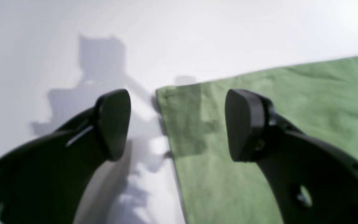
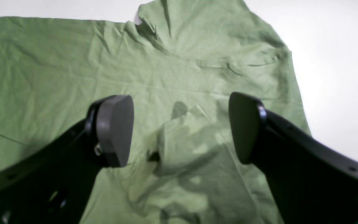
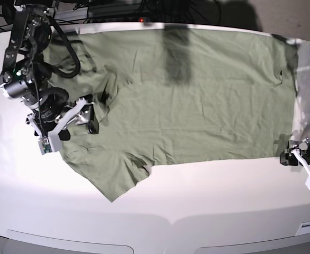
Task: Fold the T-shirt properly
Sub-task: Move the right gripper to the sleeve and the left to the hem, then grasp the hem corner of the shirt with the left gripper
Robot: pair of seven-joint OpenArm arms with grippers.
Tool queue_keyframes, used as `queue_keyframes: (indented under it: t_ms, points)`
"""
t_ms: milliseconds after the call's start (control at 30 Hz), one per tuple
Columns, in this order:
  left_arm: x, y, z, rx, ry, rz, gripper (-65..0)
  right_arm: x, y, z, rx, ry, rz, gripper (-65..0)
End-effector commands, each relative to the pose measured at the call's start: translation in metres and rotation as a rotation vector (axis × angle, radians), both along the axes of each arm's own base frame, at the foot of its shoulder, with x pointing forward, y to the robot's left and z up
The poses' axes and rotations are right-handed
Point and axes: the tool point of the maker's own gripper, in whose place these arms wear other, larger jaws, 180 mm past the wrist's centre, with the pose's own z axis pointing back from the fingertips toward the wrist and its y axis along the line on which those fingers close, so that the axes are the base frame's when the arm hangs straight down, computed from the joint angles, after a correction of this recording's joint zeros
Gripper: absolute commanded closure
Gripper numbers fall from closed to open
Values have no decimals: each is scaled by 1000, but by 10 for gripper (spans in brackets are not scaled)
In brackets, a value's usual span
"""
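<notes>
Left gripper (image 1: 177,124) open over T-shirt (image 1: 275,124) corner; right gripper (image 2: 180,129) open above sleeve; white table (image 3: 197,211).

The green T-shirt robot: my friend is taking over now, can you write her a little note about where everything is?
Left gripper: open, empty, over the T-shirt's hem corner.
Right gripper: open, empty, above the shirt near a sleeve.
The T-shirt lies partly folded and wrinkled on the white table.
Done: the far side, with its sleeve, is folded in over the body.
Left: grab the shirt and fold in the near side with its sleeve, then make the remaining folds.
</notes>
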Motion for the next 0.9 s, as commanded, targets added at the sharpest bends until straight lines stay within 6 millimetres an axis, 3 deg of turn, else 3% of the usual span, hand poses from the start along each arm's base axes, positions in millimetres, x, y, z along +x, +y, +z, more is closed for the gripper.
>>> queue_keyframes:
  t_ms: [0, 133, 333, 433, 700, 867]
  points:
    - [14, 9, 17, -13, -34, 25, -455, 5, 3, 14, 19, -50, 12, -475]
    - [16, 16, 8, -85, 11, 104, -454, 5, 6, 16, 41, -52, 21, -475]
    - [-3, 27, -24, -20, 52, 113, -454, 5, 8, 16, 32, -42, 41, -475]
    - [-10, 12, -39, -39, 74, 98, -454, 4, 12, 17, 37, -47, 65, -475]
    - [-25, -53, -73, -98, 187, 7, -454, 2, 20, 20, 82, -51, 97, -475]
    - [-31, -65, -77, -129, 243, 1, -454, 1, 20, 19, 78, -42, 97, -475]
